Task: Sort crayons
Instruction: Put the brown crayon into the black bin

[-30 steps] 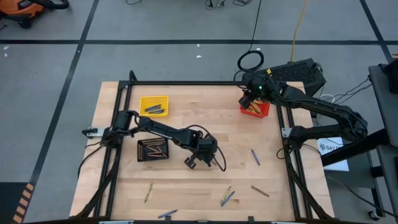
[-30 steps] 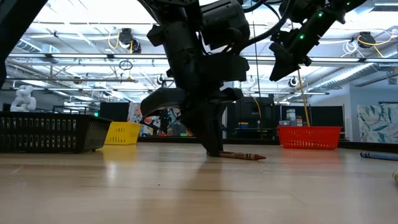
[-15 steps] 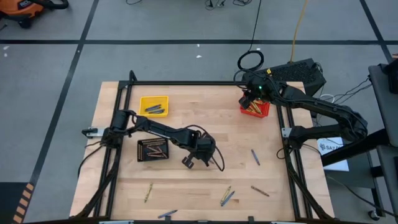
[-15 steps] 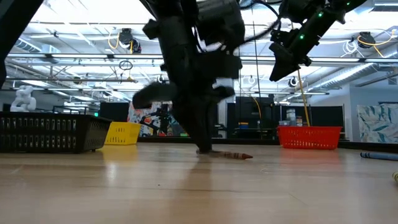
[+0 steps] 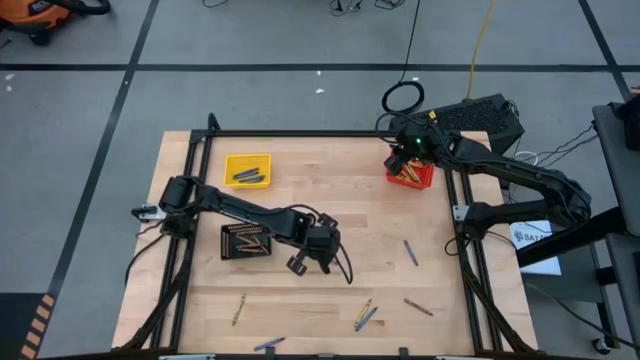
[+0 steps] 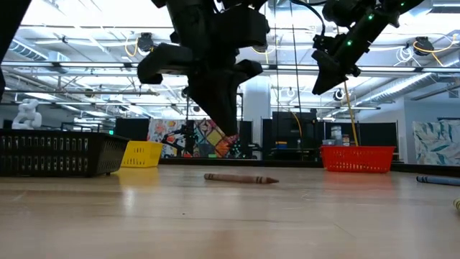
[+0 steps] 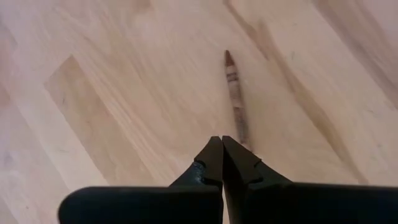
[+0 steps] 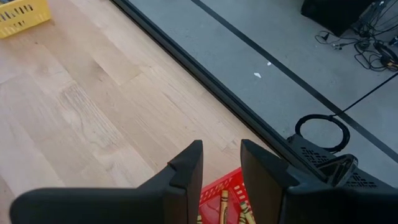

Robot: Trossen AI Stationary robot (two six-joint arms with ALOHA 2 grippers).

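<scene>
A brown crayon lies flat on the wooden table near its middle; in the left wrist view the crayon stretches away beyond my fingertips. My left gripper hangs shut above it, clear of it, with nothing between its fingers. My right gripper stands open over the red basket at the table's far right, with nothing in it. Other crayons lie loose: a blue one, a brown one, a pair and a yellow-green one.
A yellow basket with blue crayons stands at the far left, and a black basket with brown crayons is just left of my left gripper. The red basket holds yellowish crayons. Another crayon lies at the near edge.
My left gripper has risen off the table and gone a little toward the table's left edge. The brown crayon, which lay at its fingertips, has slid a short way the same direction and stays flat on the table, no longer touched.
</scene>
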